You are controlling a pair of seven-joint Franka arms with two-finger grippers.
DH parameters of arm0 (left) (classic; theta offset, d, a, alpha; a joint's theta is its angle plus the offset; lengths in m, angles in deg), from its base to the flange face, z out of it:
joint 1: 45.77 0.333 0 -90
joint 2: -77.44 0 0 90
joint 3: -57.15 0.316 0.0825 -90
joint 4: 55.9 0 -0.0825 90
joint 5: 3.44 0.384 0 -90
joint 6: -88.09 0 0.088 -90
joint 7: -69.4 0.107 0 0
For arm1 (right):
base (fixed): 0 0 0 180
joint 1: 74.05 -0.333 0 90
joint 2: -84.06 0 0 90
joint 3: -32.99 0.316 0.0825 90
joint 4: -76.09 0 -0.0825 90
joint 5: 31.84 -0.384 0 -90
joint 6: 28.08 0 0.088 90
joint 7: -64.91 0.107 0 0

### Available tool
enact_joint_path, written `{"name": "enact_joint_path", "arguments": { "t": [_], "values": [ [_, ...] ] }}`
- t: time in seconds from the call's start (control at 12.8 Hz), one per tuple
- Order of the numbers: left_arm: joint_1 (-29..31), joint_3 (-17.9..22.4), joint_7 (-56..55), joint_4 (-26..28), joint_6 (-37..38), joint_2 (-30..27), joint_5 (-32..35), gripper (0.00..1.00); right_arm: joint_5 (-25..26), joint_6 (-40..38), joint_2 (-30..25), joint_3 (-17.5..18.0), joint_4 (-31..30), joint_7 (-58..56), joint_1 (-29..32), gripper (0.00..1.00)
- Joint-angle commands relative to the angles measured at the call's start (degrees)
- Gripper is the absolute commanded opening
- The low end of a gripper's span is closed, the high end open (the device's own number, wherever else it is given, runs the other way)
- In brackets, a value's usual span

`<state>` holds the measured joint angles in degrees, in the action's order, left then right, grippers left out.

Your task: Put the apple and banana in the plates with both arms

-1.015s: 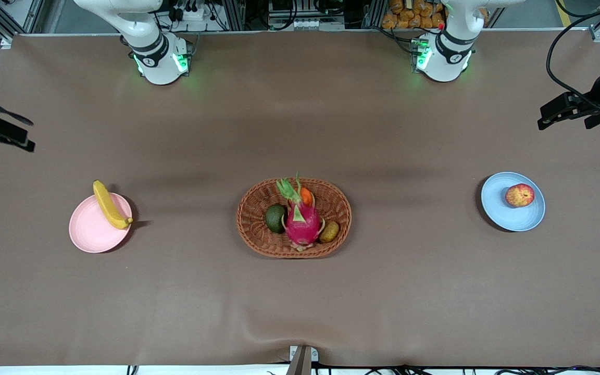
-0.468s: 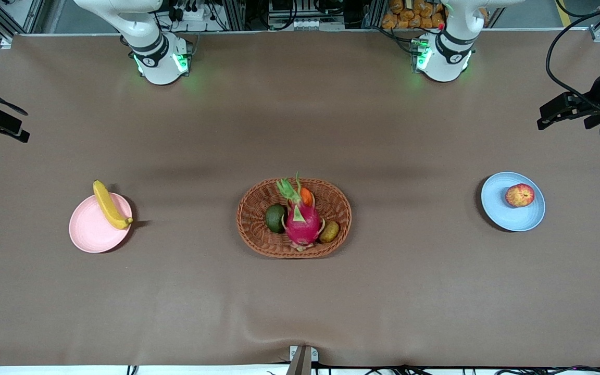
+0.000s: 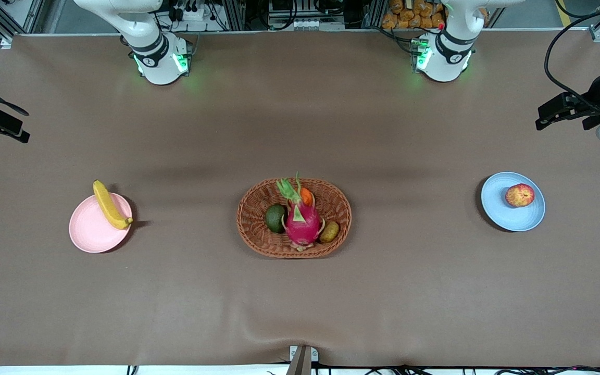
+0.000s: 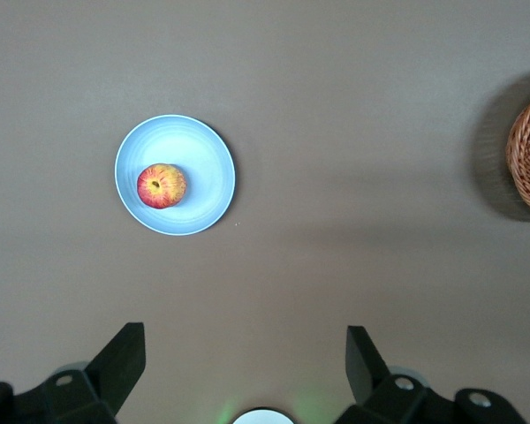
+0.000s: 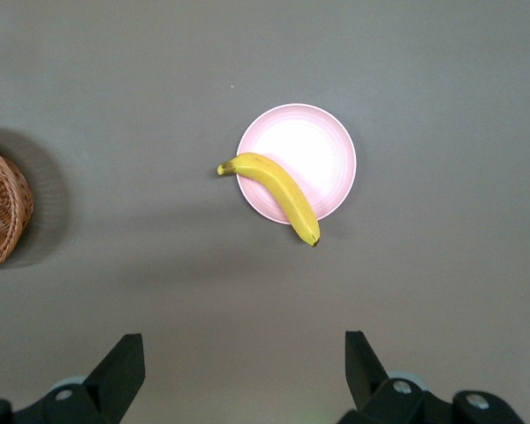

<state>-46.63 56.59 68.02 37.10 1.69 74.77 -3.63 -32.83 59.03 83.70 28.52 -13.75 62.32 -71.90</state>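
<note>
Front view: brown tablecloth (image 3: 300, 302), wrinkled edge.

The apple (image 3: 520, 195) lies on one plate (image 3: 508, 219), the banana (image 3: 110, 205) across another (image 3: 89, 234), a basket (image 3: 258, 237) between.

banana (image 3: 110, 204) yellow | apple (image 3: 520, 195) red, yellow streaks | plates pink (image 3: 89, 234), blue (image 3: 511, 216) | basket (image 3: 258, 229) brown woven | worktop (image 3: 300, 302) brown

No text, label or number seems readable anywhere.
</note>
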Motion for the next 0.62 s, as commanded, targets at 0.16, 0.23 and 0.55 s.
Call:
{"name": "enact_joint_path", "arguments": {
  "t": [0.16, 0.23, 0.55],
  "values": [
    [-0.37, -0.14, 0.5, -1.15, 0.62, 0.65, 1.25, 1.0, 0.99, -0.01, -1.3, 0.51, -1.04, -0.84, -0.21, 1.0],
    [-0.37, -0.14, 0.5, -1.15, 0.62, 0.65, 1.25, 1.0, 0.99, -0.01, -1.3, 0.51, -1.04, -0.84, -0.21, 1.0],
    [-0.46, -0.14, 0.58, -1.15, 0.62, 0.65, 1.25, 1.0, 0.99, -0.1, -1.22, 0.42, -1.04, -0.84, -0.04, 1.0]
  ]
}}
